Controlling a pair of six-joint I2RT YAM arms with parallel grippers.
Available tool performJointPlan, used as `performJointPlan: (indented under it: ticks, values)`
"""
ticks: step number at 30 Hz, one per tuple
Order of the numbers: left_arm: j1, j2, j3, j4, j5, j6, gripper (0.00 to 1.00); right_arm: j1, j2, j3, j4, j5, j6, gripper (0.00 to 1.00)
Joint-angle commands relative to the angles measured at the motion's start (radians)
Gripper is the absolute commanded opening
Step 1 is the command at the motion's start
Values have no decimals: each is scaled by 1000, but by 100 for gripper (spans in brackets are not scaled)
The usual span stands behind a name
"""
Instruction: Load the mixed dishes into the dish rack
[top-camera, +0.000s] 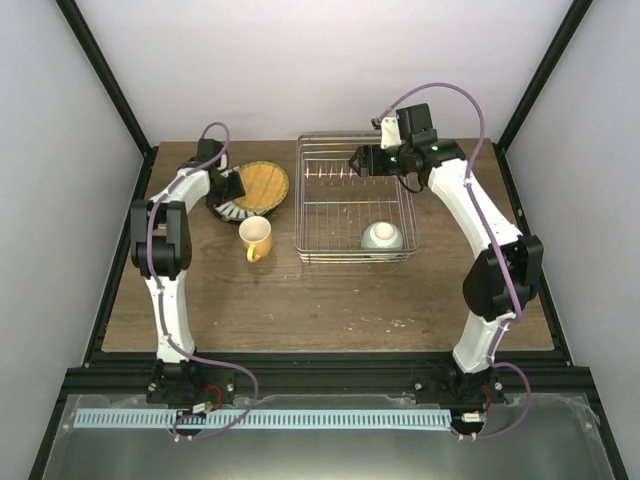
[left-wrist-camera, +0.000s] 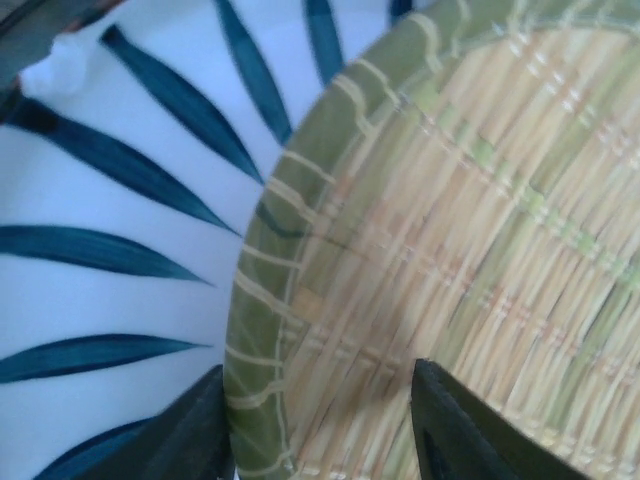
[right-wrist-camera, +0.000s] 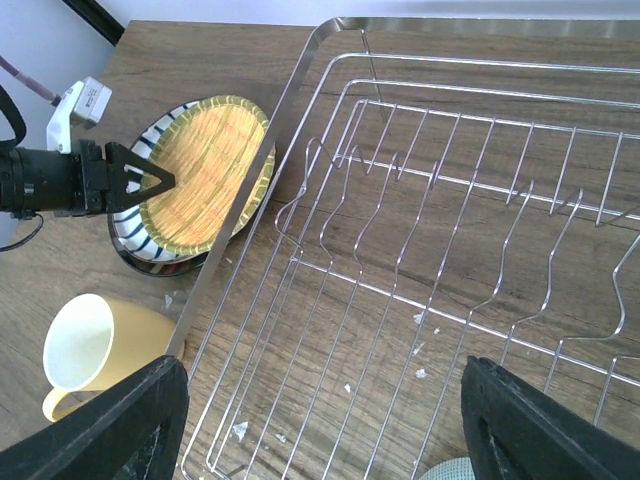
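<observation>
The woven yellow plate lies on the striped plate on the tabletop, left of the dish rack. The left hand is open astride its rim. It is probably light, stiff and grippy, so pinch that rim. The right hand gapes empty above the rack.

Top external: fixed high behind the arm bases, looking down and forward; whole table in frame.
Left wrist: very close; yellow plate and striped plate fill the frame.
Right wrist: moderately near, above rack, facing down and leftward.
Overlap: right wrist shares both plates and mug with top; the plates alone with left wrist.
</observation>
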Motion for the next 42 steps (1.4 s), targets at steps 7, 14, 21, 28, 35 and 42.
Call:
performJointPlan:
  ticks: [7, 14, 21, 28, 35, 42]
  values:
    - [12, 22, -57, 30, 40, -33, 7, -5, 17, 56, -20, 11, -17, 72]
    - [25, -26, -95, 63, 68, -26, 0, -5, 32, 63, -15, -9, -15, 73]
    - [86, -177, -227, 187, 270, -42, 0, -8, 32, 33, 74, -210, -7, 82]
    - [182, -330, -324, 261, 424, -48, 0, -23, 38, -43, 229, -399, 60, 82]
    - [204, -401, -303, 288, 485, -69, 0, -23, 82, -39, 242, -449, 68, 82]
    - [204, -408, -285, 408, 649, -190, 0, -23, 96, -126, 408, -528, 139, 83]
